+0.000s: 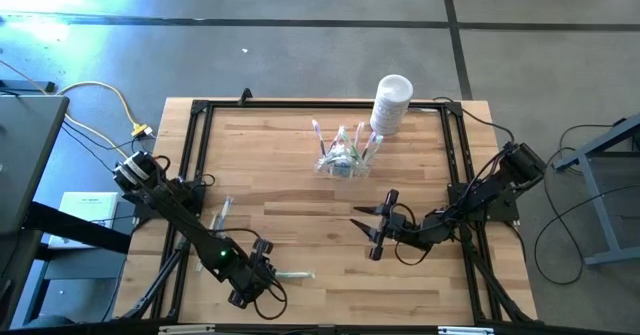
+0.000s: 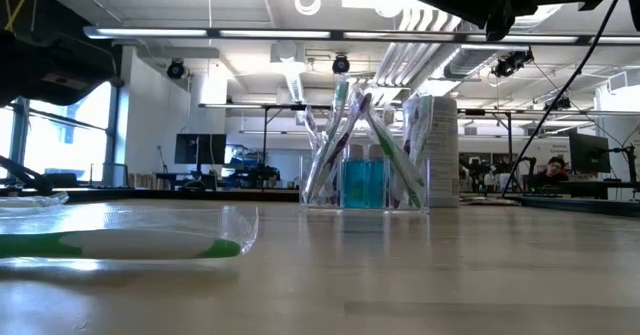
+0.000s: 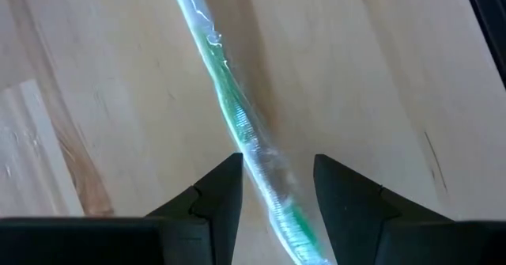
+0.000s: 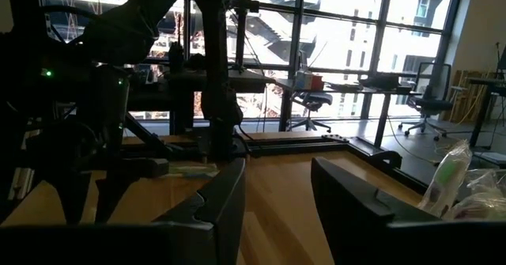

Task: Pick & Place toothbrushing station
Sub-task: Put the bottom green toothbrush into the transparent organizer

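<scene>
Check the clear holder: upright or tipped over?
Upright. In the low view the holder stands flat on the table, with toothbrushes rising out of it beside the white container.

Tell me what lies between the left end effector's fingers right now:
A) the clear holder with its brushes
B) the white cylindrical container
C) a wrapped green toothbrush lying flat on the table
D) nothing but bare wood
C: the left wrist view shows the wrapped green toothbrush lying flat on the table, running between the open fingers of the left end effector.
</scene>
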Robot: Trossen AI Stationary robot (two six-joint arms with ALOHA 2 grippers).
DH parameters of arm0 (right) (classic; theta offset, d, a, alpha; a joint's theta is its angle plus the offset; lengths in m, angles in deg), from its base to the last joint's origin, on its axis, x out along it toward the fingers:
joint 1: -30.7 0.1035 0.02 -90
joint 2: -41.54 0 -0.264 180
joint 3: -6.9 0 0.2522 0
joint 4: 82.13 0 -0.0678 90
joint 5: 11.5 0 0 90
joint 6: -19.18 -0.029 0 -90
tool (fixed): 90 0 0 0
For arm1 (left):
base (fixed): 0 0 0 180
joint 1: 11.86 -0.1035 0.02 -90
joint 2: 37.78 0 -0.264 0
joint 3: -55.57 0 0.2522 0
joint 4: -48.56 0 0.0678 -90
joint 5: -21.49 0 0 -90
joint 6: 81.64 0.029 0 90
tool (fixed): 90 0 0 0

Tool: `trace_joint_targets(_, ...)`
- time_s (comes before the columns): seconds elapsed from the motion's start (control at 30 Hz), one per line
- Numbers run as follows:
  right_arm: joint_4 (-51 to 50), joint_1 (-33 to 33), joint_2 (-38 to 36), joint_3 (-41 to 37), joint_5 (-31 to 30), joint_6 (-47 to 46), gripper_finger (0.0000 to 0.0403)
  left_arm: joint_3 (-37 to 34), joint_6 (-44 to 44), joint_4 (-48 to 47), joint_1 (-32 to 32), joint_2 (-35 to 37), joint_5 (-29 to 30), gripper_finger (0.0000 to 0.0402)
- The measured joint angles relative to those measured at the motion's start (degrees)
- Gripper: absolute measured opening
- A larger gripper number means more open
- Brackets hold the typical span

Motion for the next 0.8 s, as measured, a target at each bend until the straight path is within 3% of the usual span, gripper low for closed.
trace_joint_targets(0.5,0.00,0.00,0.00,0.00,0.25,0.01,0.0139,-0.20,-2.77,-1.01,0.02,-1.35,1.63,0.0151)
trace_joint_targets(0.67,-0.06,0.00,0.00,0.00,0.36,-0.07,0.0139,-0.69,-10.60,0.10,0.00,-3.68,-3.20,0.0150)
trace_joint_targets(0.8,-0.29,0.00,0.00,0.02,0.38,-0.07,0.0139,-1.84,-11.18,1.43,-0.02,-3.74,-3.92,0.0114)
